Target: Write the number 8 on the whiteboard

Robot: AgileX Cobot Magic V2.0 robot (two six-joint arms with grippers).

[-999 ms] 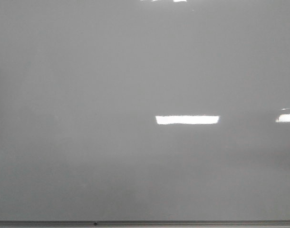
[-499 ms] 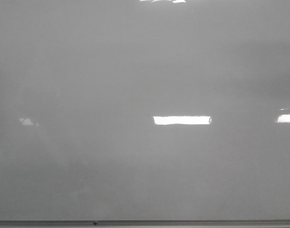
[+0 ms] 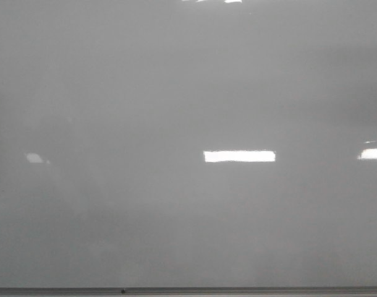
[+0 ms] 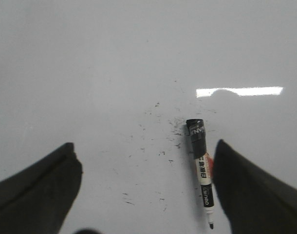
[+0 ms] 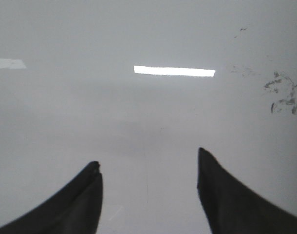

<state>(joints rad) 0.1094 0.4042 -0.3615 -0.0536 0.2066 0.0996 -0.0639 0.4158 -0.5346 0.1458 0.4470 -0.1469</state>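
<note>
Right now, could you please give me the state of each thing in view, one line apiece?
Whiteboard: no 8 written, only glare patches and faint smudges.
Marker: lying flat on the board, uncapped, tip bare, not gripped.
Left claw: open, empty, marker just inside one finger.
Right claw: open, empty, over bare board.

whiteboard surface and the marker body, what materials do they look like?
Whiteboard: glossy coated panel, likely melamine or painted steel; it mirrors ceiling lights sharply. Frame edge looks like grey metal. Marker: smooth plastic barrel, probably, black cap end, printed white label.
</note>
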